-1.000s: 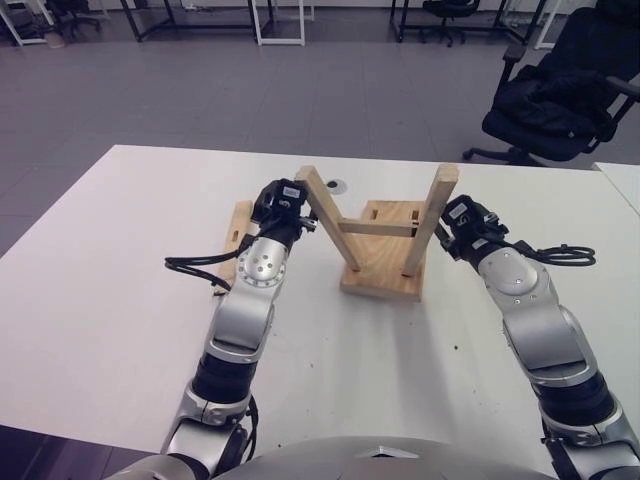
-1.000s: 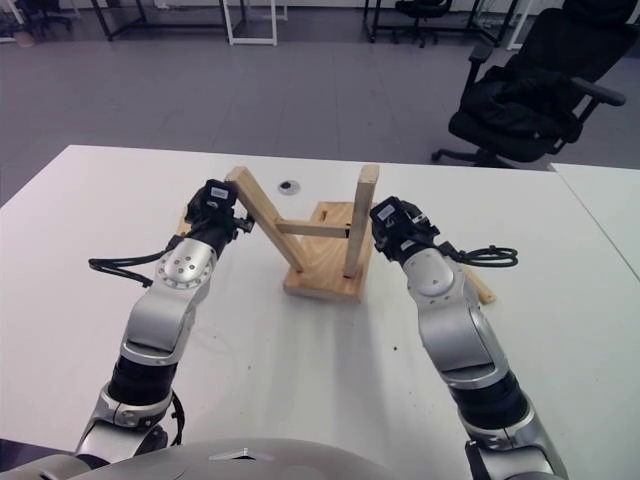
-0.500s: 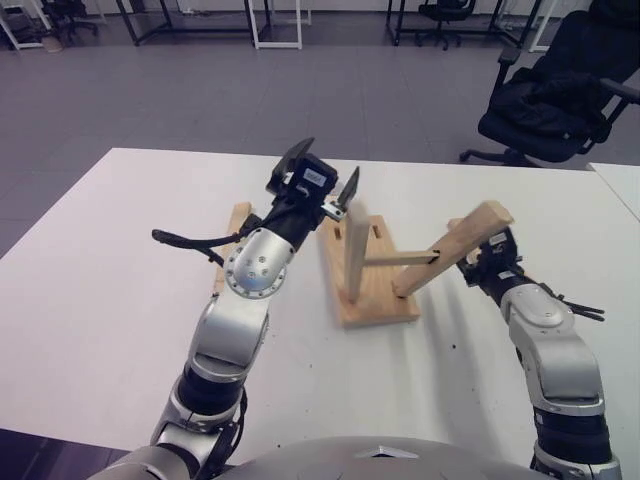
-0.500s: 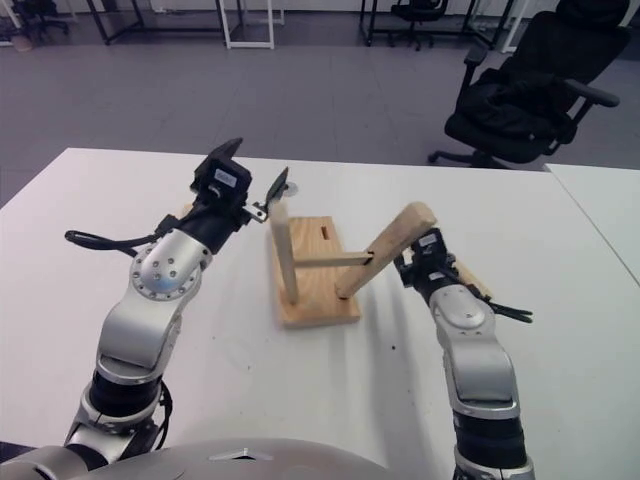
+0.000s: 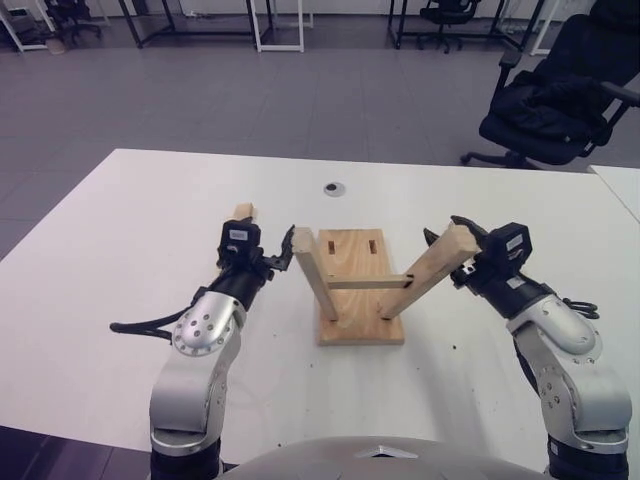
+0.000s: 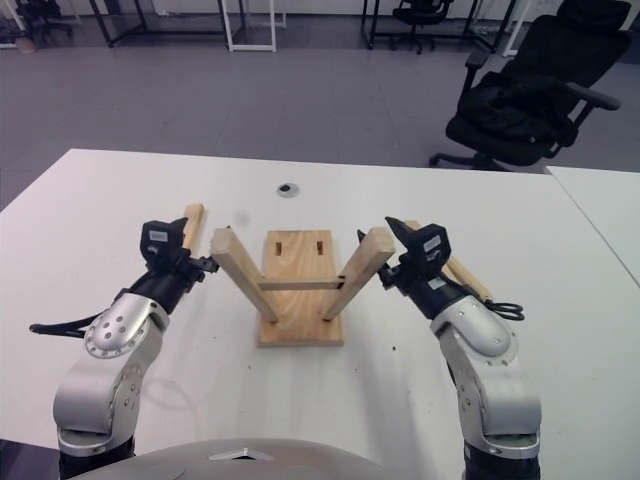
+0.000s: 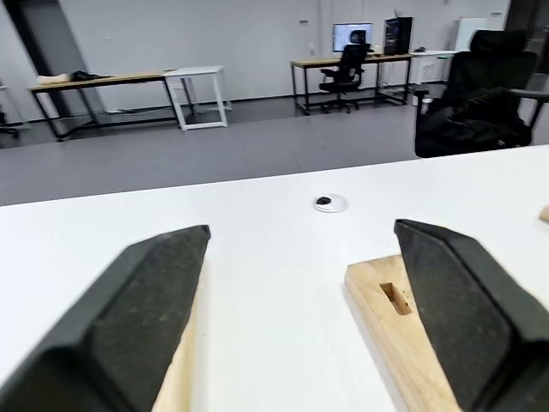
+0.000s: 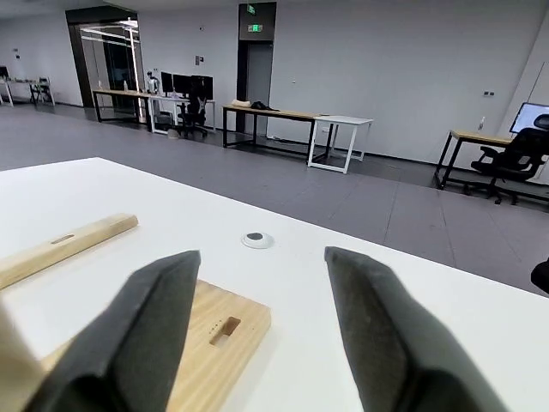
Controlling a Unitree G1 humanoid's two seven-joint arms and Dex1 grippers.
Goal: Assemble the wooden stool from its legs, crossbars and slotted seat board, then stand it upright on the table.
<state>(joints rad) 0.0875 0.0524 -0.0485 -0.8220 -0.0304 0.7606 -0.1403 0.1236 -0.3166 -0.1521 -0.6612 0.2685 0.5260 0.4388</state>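
The slotted seat board lies flat on the white table. Two legs joined by a crossbar stand on it and splay outward in a V. My left gripper is open just left of the left leg's top. It hovers over a loose leg lying on the table, seen also as the loose leg. My right gripper is open at the right leg's top, its fingers half apart. The seat board lies below them.
Another loose wooden piece lies on the table behind my right arm. A round cable grommet sits in the table beyond the board. A black office chair stands off the far right corner.
My left gripper has moved sideways to the left of the frame. The left leg now leans left. My right gripper has opened at the right leg's top.
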